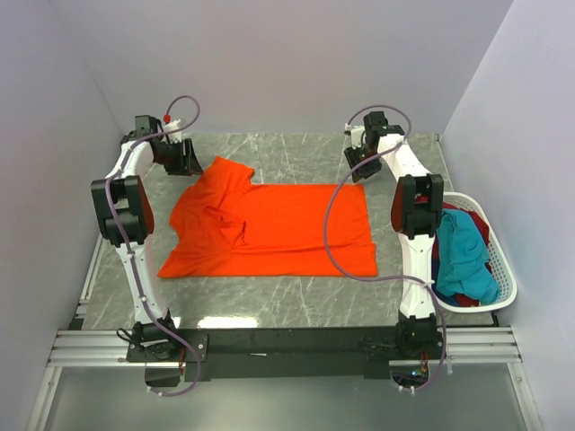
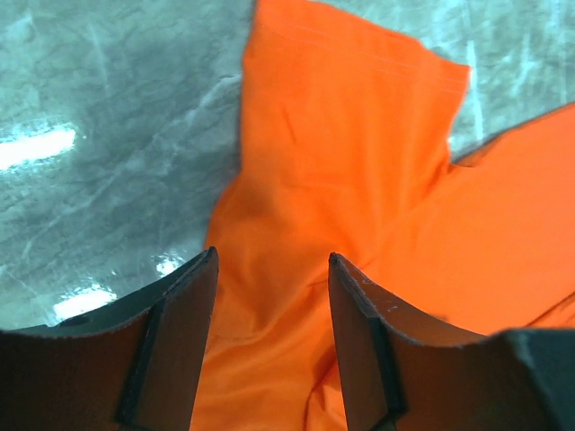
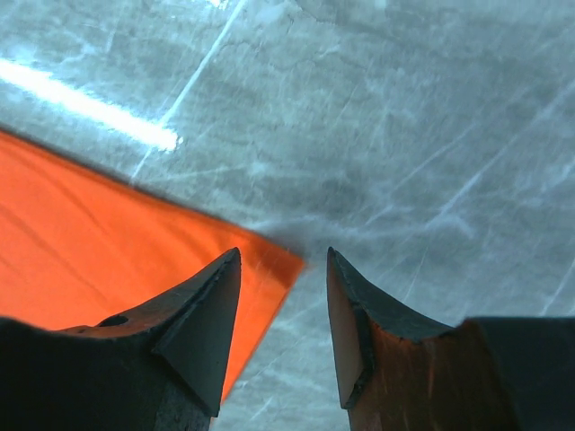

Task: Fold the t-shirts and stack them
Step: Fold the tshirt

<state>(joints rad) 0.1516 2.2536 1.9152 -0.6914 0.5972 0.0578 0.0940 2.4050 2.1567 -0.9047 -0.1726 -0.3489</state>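
Observation:
A bright orange t-shirt [image 1: 278, 229] lies spread flat on the grey marble table, its upper sleeve [image 2: 346, 126] pointing to the back left. My left gripper [image 1: 189, 160] hovers open above that sleeve's base, orange cloth [image 2: 269, 341] showing between its fingers, nothing gripped. My right gripper [image 1: 361, 162] is open over the shirt's far right corner [image 3: 274, 260], which lies below the gap between the fingers [image 3: 216, 305]. Other t-shirts, teal [image 1: 465, 256], dark red and blue, are heaped in the basket.
A white plastic basket [image 1: 505, 269] sits at the table's right edge beside the right arm. Walls close in the table at the back and both sides. A metal rail [image 1: 287, 346] with the arm bases runs along the near edge.

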